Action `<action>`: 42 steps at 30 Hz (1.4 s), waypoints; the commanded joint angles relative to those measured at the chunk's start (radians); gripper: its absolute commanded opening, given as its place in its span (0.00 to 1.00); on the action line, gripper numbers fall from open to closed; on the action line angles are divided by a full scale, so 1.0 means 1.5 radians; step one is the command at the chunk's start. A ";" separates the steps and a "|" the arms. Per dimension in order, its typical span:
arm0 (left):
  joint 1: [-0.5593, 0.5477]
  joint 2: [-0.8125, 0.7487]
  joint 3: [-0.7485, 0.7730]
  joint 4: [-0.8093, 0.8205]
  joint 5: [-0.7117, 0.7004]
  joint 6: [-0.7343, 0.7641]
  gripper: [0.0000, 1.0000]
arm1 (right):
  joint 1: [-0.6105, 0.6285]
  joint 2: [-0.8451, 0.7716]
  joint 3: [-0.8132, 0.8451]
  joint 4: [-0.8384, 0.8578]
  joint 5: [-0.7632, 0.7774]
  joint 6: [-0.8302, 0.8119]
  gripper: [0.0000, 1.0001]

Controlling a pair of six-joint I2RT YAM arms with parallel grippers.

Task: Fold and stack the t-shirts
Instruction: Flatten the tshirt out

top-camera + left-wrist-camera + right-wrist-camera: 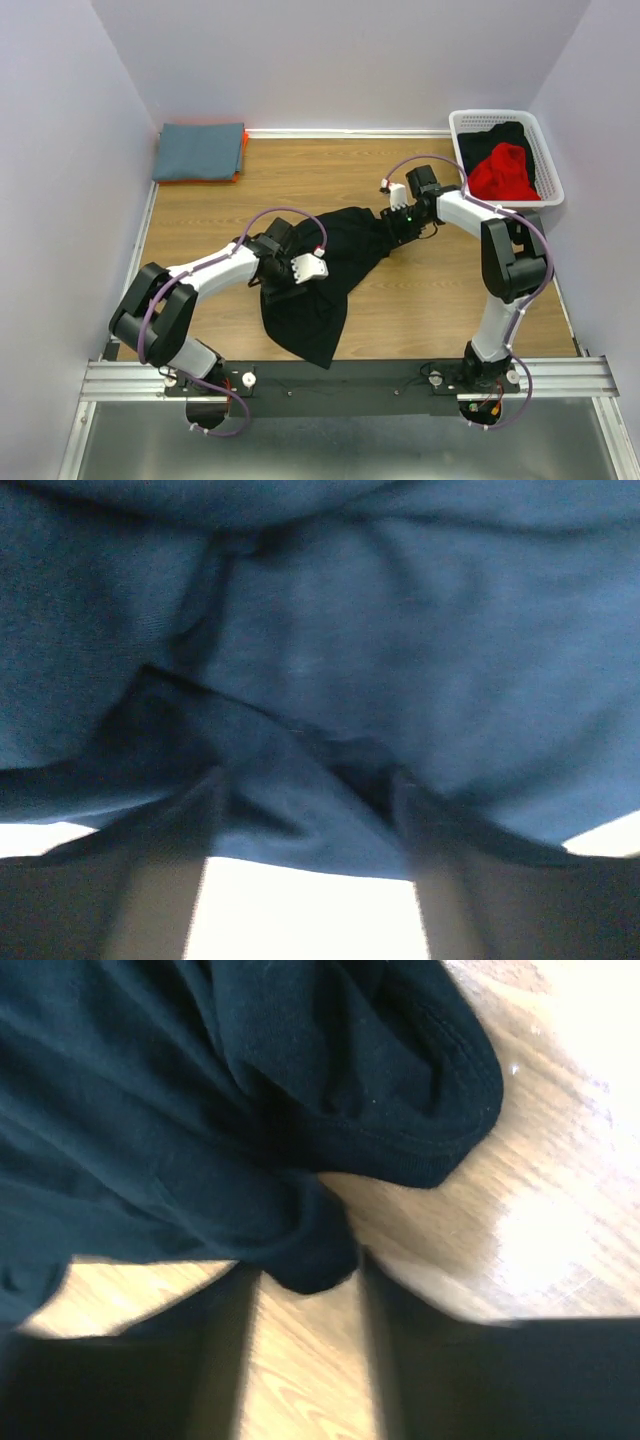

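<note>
On table centre: black shirt (pixel 318 320), crumpled, stretched slantwise between grippers. Left gripper (pixel 305 800): jaws apart, astride raised fold, bright table in gap. Right gripper (pixel 310 1282): jaws apart, hem corner between fingers (pixel 385 1360), wood visible below. Pad contact with cloth uncertain, view blurred. Far-left corner: blue shirt (pixel 200 150), folded, atop orange one (pixel 205 181). Far-right corner: basket (pixel 490 113), red shirt (pixel 503 172) inside.

Pale lilac walls (pixel 340 60) enclose a wooden tabletop (pixel 300 170), a metal rail (pixel 560 376) along its near edge.
</note>
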 commanded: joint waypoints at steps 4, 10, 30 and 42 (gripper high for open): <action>0.034 0.004 0.022 0.058 -0.118 0.013 0.21 | -0.010 0.001 0.028 0.010 0.043 0.017 0.01; 0.169 -0.047 0.150 -0.060 0.000 0.101 0.00 | -0.078 -0.070 0.079 0.001 0.084 0.007 0.00; 0.365 0.047 0.316 -0.108 0.155 0.083 0.67 | -0.079 -0.095 0.185 -0.146 0.071 -0.077 0.62; 0.319 -0.026 0.098 -0.129 0.155 0.118 0.70 | 0.169 -0.107 0.006 -0.115 0.051 -0.054 0.57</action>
